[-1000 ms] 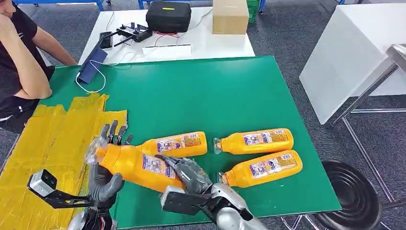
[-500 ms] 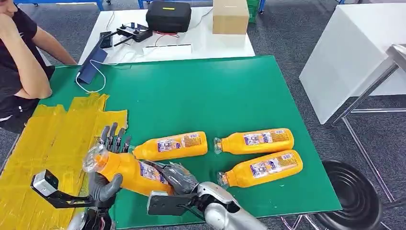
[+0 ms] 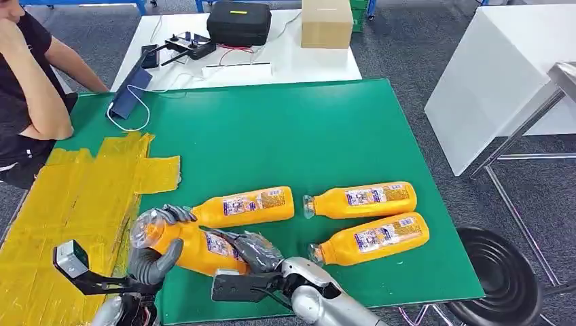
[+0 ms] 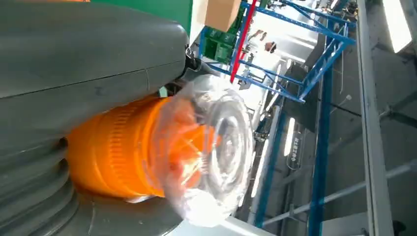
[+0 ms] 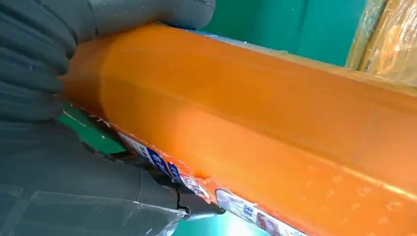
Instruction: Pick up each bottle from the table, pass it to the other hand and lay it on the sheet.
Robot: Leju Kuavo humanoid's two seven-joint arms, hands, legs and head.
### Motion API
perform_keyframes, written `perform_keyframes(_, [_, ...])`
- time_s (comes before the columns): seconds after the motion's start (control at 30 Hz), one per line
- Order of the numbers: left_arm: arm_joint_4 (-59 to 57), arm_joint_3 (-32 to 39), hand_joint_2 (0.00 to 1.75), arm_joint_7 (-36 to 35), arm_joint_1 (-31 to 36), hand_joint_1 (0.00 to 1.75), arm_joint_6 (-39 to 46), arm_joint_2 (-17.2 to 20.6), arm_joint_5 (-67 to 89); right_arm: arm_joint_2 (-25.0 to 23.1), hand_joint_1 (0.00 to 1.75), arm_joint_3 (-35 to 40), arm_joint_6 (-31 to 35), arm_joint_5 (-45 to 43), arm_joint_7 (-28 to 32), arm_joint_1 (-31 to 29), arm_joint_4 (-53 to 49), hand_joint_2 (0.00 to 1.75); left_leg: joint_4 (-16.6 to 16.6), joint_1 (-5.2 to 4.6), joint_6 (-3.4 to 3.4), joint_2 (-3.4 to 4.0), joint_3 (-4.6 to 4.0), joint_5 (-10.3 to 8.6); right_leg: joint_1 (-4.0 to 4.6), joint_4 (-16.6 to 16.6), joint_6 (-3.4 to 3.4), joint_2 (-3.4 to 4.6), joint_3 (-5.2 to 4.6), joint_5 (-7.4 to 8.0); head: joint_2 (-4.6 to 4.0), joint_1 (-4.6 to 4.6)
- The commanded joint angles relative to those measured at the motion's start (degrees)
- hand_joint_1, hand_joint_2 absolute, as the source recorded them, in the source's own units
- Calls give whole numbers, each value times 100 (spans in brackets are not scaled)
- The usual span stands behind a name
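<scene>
An orange bottle (image 3: pixel 193 246) with a clear cap is held above the green table's (image 3: pixel 292 129) front left edge, beside the yellow sheet (image 3: pixel 75 204). My left hand (image 3: pixel 159 257) grips its neck end, fingers curled over the top. My right hand (image 3: pixel 255 250) holds the labelled body. The left wrist view shows the bottle's clear cap (image 4: pixel 216 147) past my left hand (image 4: pixel 88 49). In the right wrist view the bottle (image 5: pixel 275 128) runs through my right hand (image 5: pixel 49 73). Three more orange bottles lie on the table (image 3: pixel 244 206), (image 3: pixel 363 200), (image 3: pixel 373 238).
A person (image 3: pixel 27 88) sits at the table's far left corner, arms resting by the sheet. A blue pouch with a white cable (image 3: pixel 130 92) lies near them. Behind, a white table carries a black case (image 3: pixel 239 22) and a cardboard box (image 3: pixel 327 22). A black stool (image 3: pixel 502 278) stands right.
My left hand's fingers, spread upright behind the bottle before, have closed around its neck. The bottle has shifted left and lower with my right hand.
</scene>
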State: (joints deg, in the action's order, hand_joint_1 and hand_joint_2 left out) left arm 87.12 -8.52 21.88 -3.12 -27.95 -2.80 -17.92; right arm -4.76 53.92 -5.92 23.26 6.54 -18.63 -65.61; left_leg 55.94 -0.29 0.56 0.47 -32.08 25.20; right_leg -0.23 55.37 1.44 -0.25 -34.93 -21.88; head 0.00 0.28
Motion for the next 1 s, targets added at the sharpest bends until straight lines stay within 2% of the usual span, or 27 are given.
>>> perform_keyframes(0.03, [-325, -235, 175, 12, 322, 175, -48, -8, 47, 75, 175, 280, 53, 82, -50, -79, 267, 175, 2, 3, -6, -7, 7, -7, 2, 4, -11, -5, 8, 11, 0, 0])
perform_keyframes(0.1, [-167, -127, 175, 55, 210, 175, -3, -6, 55, 114, 175, 199, 379, 270, -120, 131, -47, 175, 3, 4, -6, -7, 8, -6, 3, 5, -11, -5, 9, 10, 0, 0])
perform_keyframes(0.33, [-130, -123, 175, 29, 196, 175, -13, 11, 46, 126, 175, 207, 390, 290, -153, 164, -111, 175, 7, 8, -9, -8, 15, -1, 7, 6, -12, -4, 18, 6, 0, 0])
perform_keyframes(0.37, [-116, -66, 175, 75, 182, 175, 38, -18, 79, 138, 175, 132, 544, 353, -189, 181, -200, 175, 7, 8, -9, -8, 15, -1, 7, 6, -12, -4, 18, 6, 0, 0])
perform_keyframes(0.4, [-71, 28, 175, 118, 177, 175, 98, -31, 116, 186, 31, 28, 738, 450, -184, 179, -369, 175, 8, 9, -9, -9, 16, 0, 8, 6, -12, -4, 19, 6, 0, -2])
perform_keyframes(0.43, [-21, 132, 175, 141, 186, 175, 149, -18, 129, 271, 0, -92, 818, 495, -253, 128, -559, 175, 8, 9, -9, -9, 16, 0, 8, 6, -12, -4, 19, 6, 0, 0])
perform_keyframes(0.47, [42, 284, 175, 172, 217, 175, 264, -16, 182, 351, 0, -312, 905, 437, -258, 104, -806, 175, 9, 11, -10, -9, 18, 1, 10, 7, -12, -4, 22, 5, 0, 0])
perform_keyframes(0.5, [122, 507, 175, 190, 280, 175, 394, -6, 223, 468, 0, -609, 991, 424, -316, 47, -1106, 0, 9, 11, -10, -9, 18, 1, 10, 7, -12, -4, 22, 5, 0, 0])
perform_keyframes(0.63, [410, 1466, 175, 193, 620, 175, 935, -35, 257, 795, 0, -1490, 767, 66, -340, -58, -1701, 0, 4, 6, -7, -7, 12, -4, 5, 4, -11, -5, 14, 9, 0, -2])
perform_keyframes(0.77, [1169, 2570, 175, 643, 1043, 175, 2357, -338, 765, 846, 0, -1716, 699, 151, -236, 182, -1941, 0, 1, 1, -4, -6, -1, -10, 1, 3, -11, -5, 0, 14, 0, 0])
perform_keyframes(0.83, [1554, 2766, 175, 872, 1145, 175, 3118, -303, 1419, 813, 0, -1601, 750, 252, -283, 166, -1832, 0, 1, 2, -5, -6, 1, -9, 2, 3, -11, -5, 2, 13, 0, -2])
perform_keyframes(1.0, [1935, 2930, 175, 1154, 1130, 175, 3878, -190, 1939, 793, 0, -1430, 866, 243, -304, 60, -1606, 0, 3, 4, -6, -7, 4, -7, 4, 4, -11, -6, 6, 11, 0, 0])
